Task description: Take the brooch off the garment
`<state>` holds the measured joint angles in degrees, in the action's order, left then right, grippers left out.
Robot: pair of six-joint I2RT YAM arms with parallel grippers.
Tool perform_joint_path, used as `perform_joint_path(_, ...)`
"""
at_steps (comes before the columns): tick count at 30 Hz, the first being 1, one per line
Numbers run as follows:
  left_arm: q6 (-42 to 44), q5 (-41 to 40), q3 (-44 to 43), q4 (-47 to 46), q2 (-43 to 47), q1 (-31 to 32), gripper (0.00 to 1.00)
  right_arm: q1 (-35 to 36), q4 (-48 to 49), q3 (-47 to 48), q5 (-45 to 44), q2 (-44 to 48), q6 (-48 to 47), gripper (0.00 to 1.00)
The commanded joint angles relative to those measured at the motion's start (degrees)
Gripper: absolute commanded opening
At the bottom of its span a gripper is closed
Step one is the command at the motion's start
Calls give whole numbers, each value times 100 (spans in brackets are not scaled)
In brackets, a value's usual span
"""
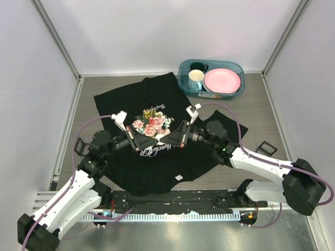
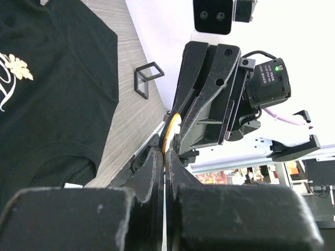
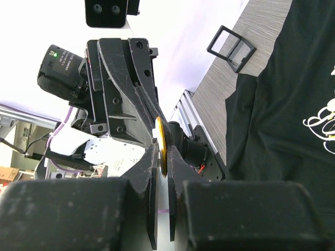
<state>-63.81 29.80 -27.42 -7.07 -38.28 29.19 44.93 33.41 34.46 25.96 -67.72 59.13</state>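
Brooch (image 3: 160, 130): edge-on, held above the garment (image 1: 146, 172).
Left gripper (image 2: 165, 154): clamped on brooch.
Right gripper (image 3: 163, 157): also clamped on brooch.

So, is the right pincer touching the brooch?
Touching. The right wrist view shows it plainly: the brooch, seen edge-on as a thin yellow disc, sits clamped between the two fingers of the right pincer, with no gap on either side.

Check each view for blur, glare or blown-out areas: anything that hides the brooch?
Top external: even light, sharp, mild sheen on the metal strip; brooch small but discernible. Left wrist: own fingers out of focus, background blown white, brooch edge-on but readable. Right wrist: same near blur and bright backdrop; brooch fairly crisp, shirt well exposed.
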Motion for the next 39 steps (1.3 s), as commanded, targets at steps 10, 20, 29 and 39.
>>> perform_joint_path(10, -105, -9, -35, -154, 207, -45, 0, -213, -97, -290, -1031, 479, -332, 21)
perform_joint_path(20, -9, 17, 17, -102, 137, -54, 0, -212, -554, -124, -584, 858, -771, 38)
perform_joint_path(29, 9, 254, 52, -303, 31, -54, 0, -212, -520, 333, 76, 375, -1053, 44)
perform_joint_path(39, 0, 333, 61, -356, 23, -45, 0, -212, -282, 483, 472, 102, -974, 30)
